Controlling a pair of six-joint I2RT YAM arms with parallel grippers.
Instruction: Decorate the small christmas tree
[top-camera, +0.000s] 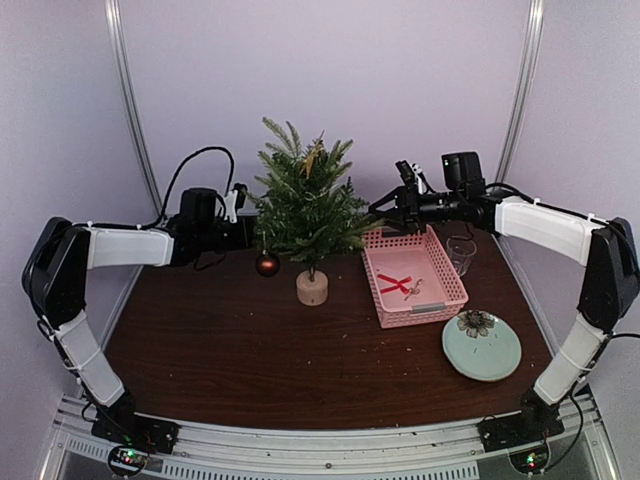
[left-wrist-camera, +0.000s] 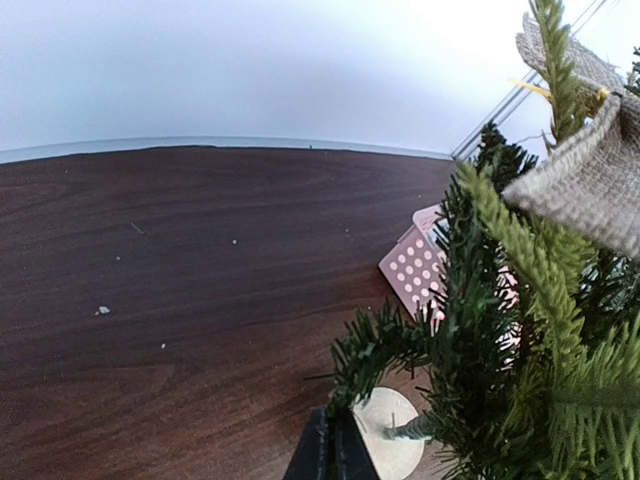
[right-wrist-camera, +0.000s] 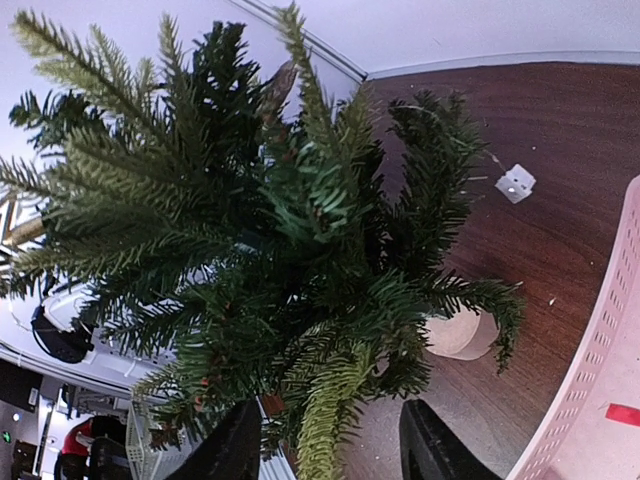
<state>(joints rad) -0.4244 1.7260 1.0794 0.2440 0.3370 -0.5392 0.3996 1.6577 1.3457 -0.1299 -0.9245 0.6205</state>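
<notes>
Tree (top-camera: 305, 215) looks light and tippy, branches springy; best held by a branch tip, where right gripper (right-wrist-camera: 335, 445) stands spread, left gripper (left-wrist-camera: 332, 452) pressed together.

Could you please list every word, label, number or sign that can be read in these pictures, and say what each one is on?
None: no view shows readable text.
small white tag on the table: two dark dots, no letters.
red strips in the pink basket: no print visible at this size.
</notes>
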